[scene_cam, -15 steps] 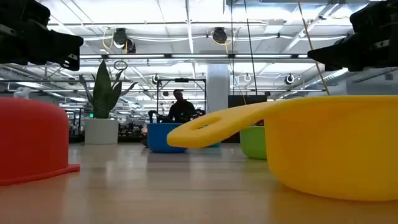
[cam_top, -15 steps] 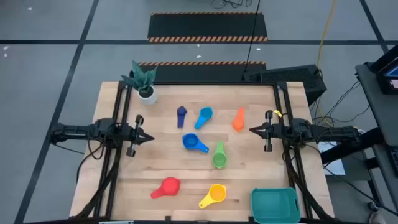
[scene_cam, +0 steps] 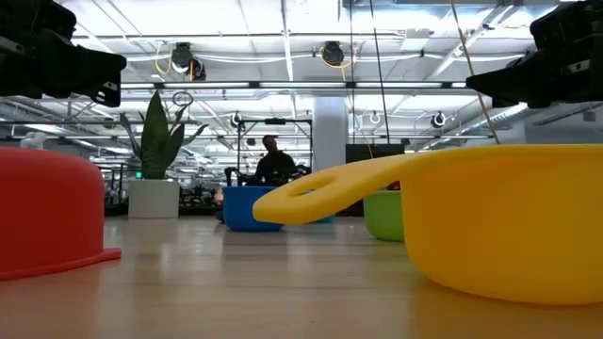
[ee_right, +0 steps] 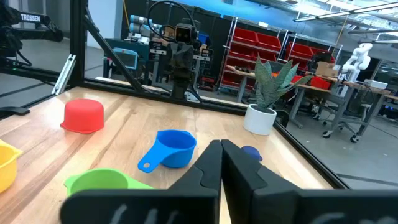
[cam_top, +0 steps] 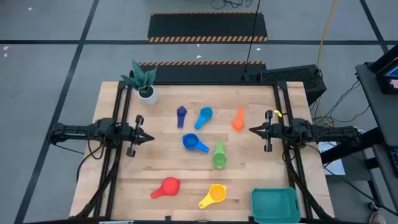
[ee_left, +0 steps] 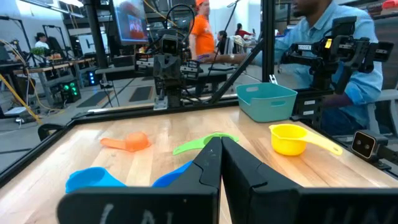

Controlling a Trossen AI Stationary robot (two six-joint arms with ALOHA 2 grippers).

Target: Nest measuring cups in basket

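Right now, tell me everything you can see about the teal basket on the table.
The basket is a small teal-green rectangular bin, plastic by its look, with rounded corners, a rolled rim and low walls. It sits upright and appears empty at the near right corner of the wooden table, just right of the yellow cup, apart from it. Nothing touches it except the tabletop. From the left wrist view it shows beside the table's edge frame.

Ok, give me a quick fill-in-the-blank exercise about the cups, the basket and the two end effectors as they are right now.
1. The basket holds ____ measuring cups.
2. The cup lying closest to the basket is the ____ one.
3. Both the left end effector and the right end effector have their fingers ____.
4. The white pot with the plant stands nearest the ____ cup.

Missing words: no; yellow; shut; navy
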